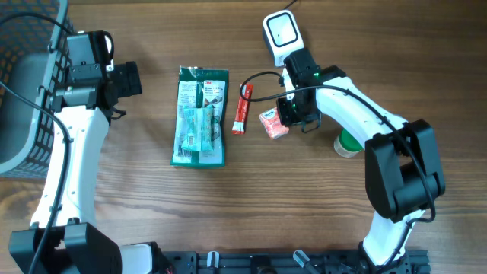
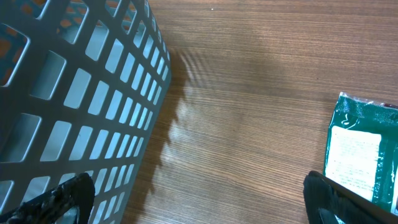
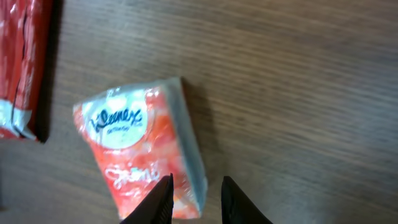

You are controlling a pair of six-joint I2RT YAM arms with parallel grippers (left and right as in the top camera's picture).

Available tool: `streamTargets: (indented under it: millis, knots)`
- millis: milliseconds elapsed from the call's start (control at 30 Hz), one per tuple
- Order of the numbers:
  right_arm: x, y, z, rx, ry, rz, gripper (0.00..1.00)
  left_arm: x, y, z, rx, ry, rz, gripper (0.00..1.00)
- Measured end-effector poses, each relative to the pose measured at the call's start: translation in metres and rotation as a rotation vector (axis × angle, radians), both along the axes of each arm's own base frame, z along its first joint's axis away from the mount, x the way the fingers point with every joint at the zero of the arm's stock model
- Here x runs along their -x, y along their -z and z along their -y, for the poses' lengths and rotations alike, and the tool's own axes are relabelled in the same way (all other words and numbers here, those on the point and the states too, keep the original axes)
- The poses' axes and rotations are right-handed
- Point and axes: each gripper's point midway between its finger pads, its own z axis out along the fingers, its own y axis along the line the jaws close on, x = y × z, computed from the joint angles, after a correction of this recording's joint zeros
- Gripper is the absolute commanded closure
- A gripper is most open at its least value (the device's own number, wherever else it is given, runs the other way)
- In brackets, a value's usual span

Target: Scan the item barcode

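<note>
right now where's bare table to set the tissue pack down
Bare wood between the basket and the green packet, and from the packet to the table's near edge. Crowded from the packet past the red stick and tissue pack to the scanner.

The table (image 1: 304, 213) is brown wood with fine lengthwise grain. The basket (image 2: 74, 93) is grey, its wall an open grid of squarish holes. The flat packet (image 1: 200, 116) is dark green with a pale, printed label. The slim stick pack (image 1: 243, 109) is red with a white end. The tissue pack (image 3: 140, 149) is mottled orange-red and pink, with a white oval bearing dark lettering. The scanner (image 1: 281, 34) is white with a pale, black-edged face. The round item is green and whitish. The right arm (image 1: 358, 114) and left arm (image 1: 72, 152) are white with black joints.
</note>
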Motion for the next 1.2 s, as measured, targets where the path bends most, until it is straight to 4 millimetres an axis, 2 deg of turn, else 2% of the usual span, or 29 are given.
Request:
streamTargets:
  millis: [233, 467, 600, 800, 1000, 1200]
  knots:
    - [0.012, 0.01, -0.005, -0.041, -0.009, -0.039, 0.72, 0.0, 0.0, 0.0, 0.0, 0.0, 0.001, 0.0]
    - [0.018, 0.009, -0.011, -0.081, -0.016, -0.067, 0.67, 0.0, 0.0, 0.0, 0.0, 0.0, 0.0, 0.0]
    - [0.013, 0.008, -0.014, -0.093, -0.028, -0.042, 0.67, 0.0, 0.0, 0.0, 0.0, 0.0, 0.0, 0.0]
    - [-0.008, 0.003, -0.018, -0.122, -0.049, 0.049, 0.69, 0.0, 0.0, 0.0, 0.0, 0.0, 0.0, 0.0]
    - [-0.015, 0.003, -0.004, -0.12, -0.014, 0.052, 0.71, 0.0, 0.0, 0.0, 0.0, 0.0, 0.0, 0.0]
    - [-0.017, 0.0, -0.013, -0.172, -0.029, 0.058, 0.77, 0.0, 0.0, 0.0, 0.0, 0.0, 0.001, 0.0]
